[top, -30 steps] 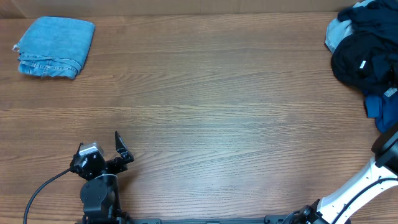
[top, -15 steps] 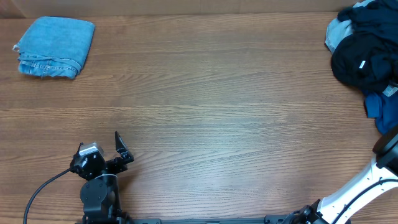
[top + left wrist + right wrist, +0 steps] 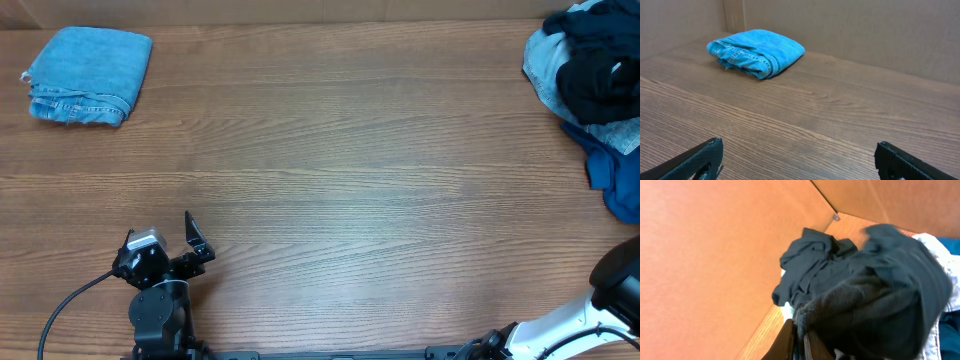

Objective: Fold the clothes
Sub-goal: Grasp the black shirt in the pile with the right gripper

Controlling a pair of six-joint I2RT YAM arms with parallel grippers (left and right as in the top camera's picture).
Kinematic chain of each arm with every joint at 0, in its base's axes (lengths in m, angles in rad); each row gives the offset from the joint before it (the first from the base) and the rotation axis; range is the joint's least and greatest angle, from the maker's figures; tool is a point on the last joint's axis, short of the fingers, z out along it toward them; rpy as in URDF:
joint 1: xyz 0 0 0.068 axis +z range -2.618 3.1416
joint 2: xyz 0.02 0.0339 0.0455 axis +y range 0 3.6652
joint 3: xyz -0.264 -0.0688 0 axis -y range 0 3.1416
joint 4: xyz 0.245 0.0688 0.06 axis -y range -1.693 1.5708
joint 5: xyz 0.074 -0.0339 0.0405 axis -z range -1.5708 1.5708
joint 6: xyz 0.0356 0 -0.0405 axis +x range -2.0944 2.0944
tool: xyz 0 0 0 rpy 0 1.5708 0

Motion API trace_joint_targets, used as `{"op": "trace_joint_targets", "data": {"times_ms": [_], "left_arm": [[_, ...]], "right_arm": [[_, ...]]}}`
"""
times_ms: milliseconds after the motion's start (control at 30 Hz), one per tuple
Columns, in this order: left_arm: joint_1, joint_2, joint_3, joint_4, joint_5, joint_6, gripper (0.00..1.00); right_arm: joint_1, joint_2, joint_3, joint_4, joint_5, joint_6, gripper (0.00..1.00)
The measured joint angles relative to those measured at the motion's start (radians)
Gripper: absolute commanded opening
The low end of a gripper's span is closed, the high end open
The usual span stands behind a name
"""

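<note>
– overhead, far right corner: what has moved in the last second?
– the black t-shirt (image 3: 600, 78). a second ago it lay as a broad dark mound over the pile, white tag up. now it is bunched smaller, only a bit of the tag still shows, and more of the light-blue denim (image 3: 545, 70) and the royal-blue garment (image 3: 612, 180) shows around it.
– so it's been gripped?
– yes. the right wrist view shows the right tool (image 3: 800, 341) with its fingers brought together, clamped on a fold of that dark cloth. i'd say the pull out of the pile has begun, with no folding yet.
– and the other side?
– the left tool (image 3: 797, 160) is spread wide and holds nothing, over the bare bench (image 3: 350, 150).
– anything done already?
– a folded denim piece (image 3: 88, 75) sits at the far left corner, well apart from the rest.
– what's in the way?
– the shirt lies among the other garments, so it may drag them along. the brown wall (image 3: 715, 255) stands just beside the pile, so there's little room there. the middle of the bench looks like the place to spread it.
</note>
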Motion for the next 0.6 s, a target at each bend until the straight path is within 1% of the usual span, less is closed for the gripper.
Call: {"op": "trace_joint_targets", "data": {"times_ms": [167,267,300,433,533,600], "left_arm": [[0.000,0.000,0.000,0.000,0.000,0.000,1.00],[0.000,0.000,0.000,0.000,0.000,0.000,1.00],[0.000,0.000,0.000,0.000,0.000,0.000,1.00],[0.000,0.000,0.000,0.000,0.000,0.000,1.00],[0.000,0.000,0.000,0.000,0.000,0.000,1.00],[0.000,0.000,0.000,0.000,0.000,0.000,1.00]], "right_arm": [[0.000,-0.007,0.000,-0.048,0.059,-0.018,0.04],[-0.001,-0.007,0.000,-0.083,0.166,-0.047,0.04],[-0.001,-0.007,0.000,-0.101,0.252,-0.064,0.04],[-0.002,-0.007,0.000,-0.133,0.384,-0.080,0.04],[-0.005,-0.006,0.000,-0.144,0.412,-0.084,0.04],[-0.008,-0.006,0.000,-0.141,0.378,-0.084,0.04]]}}
